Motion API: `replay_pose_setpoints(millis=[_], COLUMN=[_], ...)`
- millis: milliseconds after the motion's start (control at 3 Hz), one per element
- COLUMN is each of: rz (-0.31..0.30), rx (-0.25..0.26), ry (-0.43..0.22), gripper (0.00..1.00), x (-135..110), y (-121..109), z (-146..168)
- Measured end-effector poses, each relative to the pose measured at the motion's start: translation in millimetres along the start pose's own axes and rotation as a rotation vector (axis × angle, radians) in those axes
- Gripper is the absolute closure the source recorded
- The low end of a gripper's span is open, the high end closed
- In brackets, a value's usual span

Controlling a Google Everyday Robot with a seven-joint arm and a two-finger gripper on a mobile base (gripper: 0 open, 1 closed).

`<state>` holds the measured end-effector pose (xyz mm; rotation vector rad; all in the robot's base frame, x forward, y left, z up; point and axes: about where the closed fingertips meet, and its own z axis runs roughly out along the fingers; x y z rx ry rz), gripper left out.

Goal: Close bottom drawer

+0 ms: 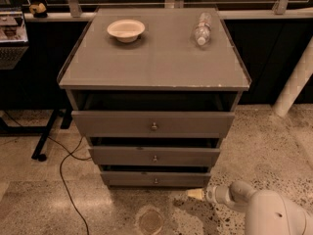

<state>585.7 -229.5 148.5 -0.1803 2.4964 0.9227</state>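
**Operator:** Where is the bottom drawer (pixel 132 179) sitting?

**Spotter:** It is sitting at the very foot of the desk (pixel 156 67). It is the slimmest of the three fronts, and it is standing out a little from the desk's frame, with a dark gap showing above it. The two fronts above it are standing out too.

**Operator:** And the claw?

**Spotter:** Your claw (pixel 196 194) is hovering low, just in front of the desk's bottom right corner. It is close to the drawer's right end but not touching it. I cannot tell whether it is open or closed.

**Operator:** What am I risking from here?

**Spotter:** I am judging that you are lining up off-centre. If you are pushing at the right end, away from the knob (pixel 156 181), you are likely twisting the drawer in the desk so it is jamming half shut. If you are rising too far up the desk, you are pressing the middle drawer (pixel 122 156) instead. If you are shoving hard, you are jolting the desk. The bottle (pixel 202 28) is lying on its side on the desk's top and is free to roll, while the bowl (pixel 126 29) is looking less at risk.
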Motion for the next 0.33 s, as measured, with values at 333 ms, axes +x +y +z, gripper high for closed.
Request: replay_pose_setpoints(millis=[333], rz=[0.0], rx=[0.0], ry=[0.0], gripper=[0.0], x=[0.0], y=[0.0], z=[0.0])
